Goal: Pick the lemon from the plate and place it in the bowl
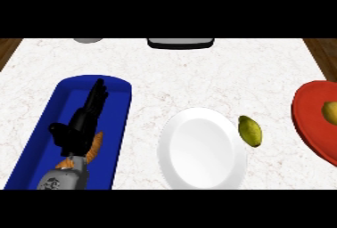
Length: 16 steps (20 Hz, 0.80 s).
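Left forearm [64,179]: grey, enters from the lower edge at the view's left, angled up and slightly right.
Left hand [80,124]: black, fingers [97,94] straight and extended away from the body, thumb out to the left, holding nothing.
Right hand: out of view.

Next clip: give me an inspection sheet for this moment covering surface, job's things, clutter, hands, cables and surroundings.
Surface: white marbled counter, wood showing at its far corners.
Job's things: lemon lies on the red plate at the right edge, cut off; white bowl in the middle.
Clutter: greenish-yellow item at the right rim of the white bowl, mostly on the counter; blue tray at left, long and narrow; orange item in the blue tray, mostly hidden by the arm.
Hands: left hand over the blue tray, fingers straight, holding nothing; right hand not in view.
Cables: nothing seen.
Surroundings: dark-edged grey object and grey round object at the far edge.
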Each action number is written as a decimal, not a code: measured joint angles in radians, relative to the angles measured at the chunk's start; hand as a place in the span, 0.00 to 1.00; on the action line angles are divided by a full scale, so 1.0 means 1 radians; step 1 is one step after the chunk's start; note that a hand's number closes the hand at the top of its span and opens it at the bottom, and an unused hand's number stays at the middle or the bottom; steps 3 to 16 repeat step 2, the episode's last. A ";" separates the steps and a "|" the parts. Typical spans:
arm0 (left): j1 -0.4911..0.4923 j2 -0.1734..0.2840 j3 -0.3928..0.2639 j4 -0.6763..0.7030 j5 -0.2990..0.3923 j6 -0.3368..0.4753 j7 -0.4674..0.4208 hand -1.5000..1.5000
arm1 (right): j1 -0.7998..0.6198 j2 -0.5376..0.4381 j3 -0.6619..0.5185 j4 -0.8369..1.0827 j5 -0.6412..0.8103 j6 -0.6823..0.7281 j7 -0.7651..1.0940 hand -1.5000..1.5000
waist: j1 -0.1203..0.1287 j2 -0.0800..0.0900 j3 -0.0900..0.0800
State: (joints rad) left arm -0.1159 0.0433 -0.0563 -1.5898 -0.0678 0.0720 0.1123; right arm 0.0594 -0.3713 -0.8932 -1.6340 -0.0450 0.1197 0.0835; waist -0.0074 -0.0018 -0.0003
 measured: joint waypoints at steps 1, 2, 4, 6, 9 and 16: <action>-0.003 0.004 0.004 -0.011 0.002 -0.003 0.012 0.50 | 0.017 -0.004 -0.012 0.006 -0.017 0.019 -0.009 0.00 | 0.001 0.000 0.000; -0.003 -0.002 0.000 -0.003 -0.004 0.001 0.001 0.50 | 0.021 -0.007 -0.011 0.009 -0.019 0.023 -0.013 0.00 | 0.001 0.000 0.000; -0.003 -0.002 0.000 -0.003 -0.004 0.001 0.001 0.50 | 0.021 -0.007 -0.011 0.009 -0.019 0.023 -0.013 0.00 | 0.001 0.000 0.000; -0.003 -0.002 0.000 -0.003 -0.004 0.001 0.001 0.50 | 0.021 -0.007 -0.011 0.009 -0.019 0.023 -0.013 0.00 | 0.001 0.000 0.000; -0.003 -0.002 0.000 -0.003 -0.004 0.001 0.001 0.50 | 0.021 -0.007 -0.011 0.009 -0.019 0.023 -0.013 0.00 | 0.001 0.000 0.000; -0.003 -0.002 0.000 -0.003 -0.004 0.001 0.001 0.50 | 0.021 -0.007 -0.011 0.009 -0.019 0.023 -0.013 0.00 | 0.001 0.000 0.000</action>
